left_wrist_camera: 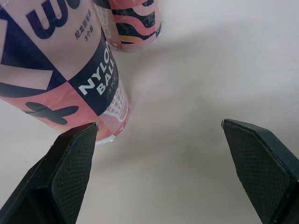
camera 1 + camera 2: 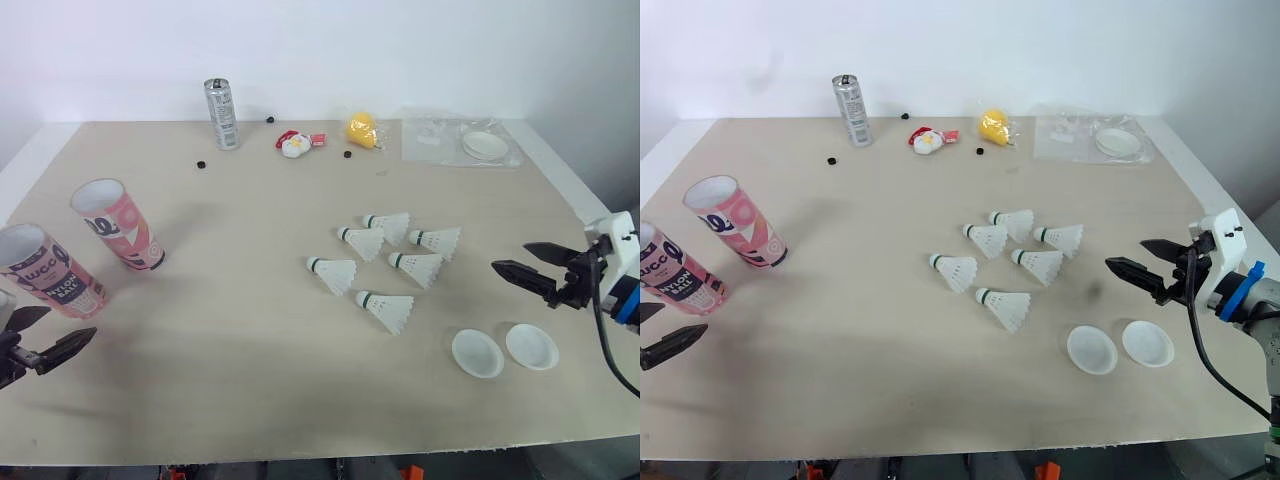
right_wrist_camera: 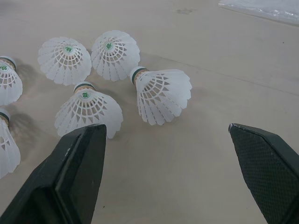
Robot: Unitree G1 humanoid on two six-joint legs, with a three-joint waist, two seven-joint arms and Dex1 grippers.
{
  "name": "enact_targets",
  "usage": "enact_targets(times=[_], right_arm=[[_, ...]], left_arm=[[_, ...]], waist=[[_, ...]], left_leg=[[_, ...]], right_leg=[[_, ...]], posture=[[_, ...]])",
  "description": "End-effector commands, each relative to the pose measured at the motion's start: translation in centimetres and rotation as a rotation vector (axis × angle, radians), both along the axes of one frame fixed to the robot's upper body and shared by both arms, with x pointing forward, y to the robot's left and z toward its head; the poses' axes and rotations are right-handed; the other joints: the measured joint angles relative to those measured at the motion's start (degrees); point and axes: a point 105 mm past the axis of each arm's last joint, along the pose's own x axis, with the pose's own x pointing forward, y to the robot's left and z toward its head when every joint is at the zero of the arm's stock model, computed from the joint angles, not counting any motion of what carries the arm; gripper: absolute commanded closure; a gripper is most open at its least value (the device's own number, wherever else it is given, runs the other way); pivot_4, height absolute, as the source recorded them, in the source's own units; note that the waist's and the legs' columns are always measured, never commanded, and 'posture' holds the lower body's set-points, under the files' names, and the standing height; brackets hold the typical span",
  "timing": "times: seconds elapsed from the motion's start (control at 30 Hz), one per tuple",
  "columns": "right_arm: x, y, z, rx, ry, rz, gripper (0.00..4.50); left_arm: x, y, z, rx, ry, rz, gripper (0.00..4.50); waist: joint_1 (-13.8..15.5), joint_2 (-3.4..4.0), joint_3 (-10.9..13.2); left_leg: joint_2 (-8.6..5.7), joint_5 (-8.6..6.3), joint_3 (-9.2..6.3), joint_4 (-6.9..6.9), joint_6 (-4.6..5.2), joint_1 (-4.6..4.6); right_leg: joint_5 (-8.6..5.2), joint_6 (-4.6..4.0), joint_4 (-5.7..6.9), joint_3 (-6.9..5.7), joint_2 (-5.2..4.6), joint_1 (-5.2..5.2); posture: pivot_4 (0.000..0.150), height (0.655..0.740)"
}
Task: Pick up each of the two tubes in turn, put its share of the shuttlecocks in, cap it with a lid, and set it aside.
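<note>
Your left pincer (image 1: pixel 158 124) is spread wide and holds nothing. The nearer tube (image 2: pixel 50 272), pink and navy with white lettering, stands on the desk (image 2: pixel 230 340) just ahead of that pincer; in the left wrist view its base sits right by one finger (image 1: pixel 70 168), and you cannot tell from here whether they touch. The farther tube (image 2: pixel 118 228), pink with a white rim, stands just beyond the first, further out from the same pincer. Both tubes have open mouths and no caps on them.

Your right pincer (image 2: pixel 510 256) is also spread wide and empty, its tips aimed at the six shuttlecocks (image 2: pixel 387 310). These lie loose on the desk in a cluster just ahead of that pincer, the closest ones (image 3: pixel 161 95) near its fingertips, none of them in a tube. The two white lids (image 2: pixel 477 352) lie side by side on the desk, beside and slightly behind the right pincer's tips, on the side toward you.

Well beyond both pincers, along the far edge of the desk, stand a silver can (image 2: pixel 221 113) and a clear plastic bag (image 2: pixel 460 142)
</note>
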Motion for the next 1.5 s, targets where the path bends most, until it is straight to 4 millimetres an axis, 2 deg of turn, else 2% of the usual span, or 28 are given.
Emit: enact_targets(times=[0.03, 0.57, 0.8, 0.87, 0.93, 1.0, 1.07, 1.13, 1.2, 1.33, 1.4, 1.5], right_arm=[[0.0, 0.1, 1.4, -0.019, -0.045, 0.010, 0.00], [0.2, 0.4, 1.4, -0.021, -0.046, 0.022, 0.00], [0.2, 0.4, 1.5, -0.023, -0.050, 0.022, 0.00], [-0.1, 0.9, 1.7, -0.013, -0.053, 0.058, 0.00], [-0.6, 2.3, 2.8, 0.020, -0.083, 0.134, 0.00], [-1.0, 4.7, 4.8, 0.087, -0.125, 0.242, 0.00], [-1.2, 8.1, 6.4, 0.121, -0.161, 0.368, 0.00], [-1.4, 11.9, 7.2, 0.148, -0.191, 0.495, 0.00], [-1.7, 14.6, 7.5, 0.181, -0.206, 0.578, 0.00], [-3.5, 20.6, 6.8, 0.192, -0.212, 0.835, 0.00], [-3.6, 22.3, 6.8, 0.186, -0.235, 0.902, 0.00], [-3.5, 23.7, 6.5, 0.182, -0.243, 0.957, 0.00]], left_arm=[[0.1, 0.1, 0.8, 0.014, -0.032, 0.010, 0.08], [0.3, 0.4, 0.9, 0.012, -0.032, 0.027, 0.08], [0.3, 0.4, 1.1, -0.042, -0.034, 0.040, 0.08], [0.2, 0.6, 0.9, -0.042, -0.031, 0.053, 0.08], [0.0, 1.0, 0.9, -0.047, -0.048, 0.087, 0.08], [-0.5, 1.3, 0.6, -0.064, -0.078, 0.128, 0.08], [-1.2, 1.4, -0.6, -0.088, -0.104, 0.181, 0.08], [-1.7, 1.3, -2.0, -0.122, -0.126, 0.238, 0.08], [-1.6, 1.3, -2.6, -0.153, -0.173, 0.284, 0.08], [0.1, 1.3, -2.9, -0.117, -0.329, 0.387, 0.08], [1.0, 1.9, -3.1, -0.084, -0.387, 0.446, 0.08], [1.8, 1.9, -3.8, -0.112, -0.407, 0.469, 0.08]], waist=[[0.0, 0.00, 0.0], [0.0, 0.00, 0.0], [0.0, 0.00, 0.0], [0.0, 0.00, 0.0], [-0.1, 0.01, 0.0], [-0.3, 0.06, 0.0], [-0.6, 0.07, 0.0], [-0.8, 0.03, 0.0], [-0.9, -0.15, -0.1], [0.3, -0.38, -0.3], [0.6, -0.37, -0.3], [0.5, -0.48, -0.3]], left_leg=[[0.00, 0.00, 0.00, 0.00, 0.00, 0.00], [0.00, 0.00, 0.08, 0.01, 0.00, 0.02], [0.01, 0.00, 0.10, 0.02, 0.00, 0.02], [0.01, 0.00, 0.12, 0.02, 0.00, 0.02], [0.02, 0.00, 0.13, 0.02, 0.00, 0.02], [0.03, 0.00, 0.19, 0.01, 0.00, 0.04], [0.09, -0.01, 0.31, 0.00, 0.01, 0.09], [0.15, -0.01, 0.42, 0.01, 0.01, 0.13], [0.21, -0.01, 0.41, 0.02, 0.01, 0.18], [0.29, 0.01, 0.20, 0.19, 0.02, 0.06], [0.29, 0.08, 0.22, 0.23, 0.06, -0.06], [0.35, 0.10, 0.39, 0.38, 0.08, -0.08]], right_leg=[[0.00, 0.00, 0.00, 0.01, 0.00, 0.00], [0.04, 0.05, 0.00, 0.15, 0.05, -0.02], [0.06, 0.09, 0.00, 0.24, 0.11, -0.02], [0.06, 0.09, 0.00, 0.26, 0.11, -0.02], [0.06, 0.09, 0.00, 0.28, 0.11, -0.03], [0.07, 0.09, 0.01, 0.35, 0.12, -0.06], [0.11, 0.08, 0.03, 0.43, 0.13, -0.08], [0.18, 0.10, 0.02, 0.52, 0.17, -0.09], [0.23, 0.09, 0.01, 0.53, 0.24, -0.05], [0.29, 0.10, 0.01, 0.51, 0.45, -0.01], [0.34, 0.20, 0.02, 0.48, 0.43, -0.02], [0.49, 0.19, 0.00, 0.51, 0.41, -0.02]], posture=[[0.150, 0.7400], [0.150, 0.7400], [0.150, 0.7400], [0.150, 0.7400], [0.150, 0.7400], [0.150, 0.7400], [0.150, 0.7400], [0.150, 0.7400], [0.150, 0.7400], [0.150, 0.7400], [0.150, 0.7400], [0.150, 0.7400]])
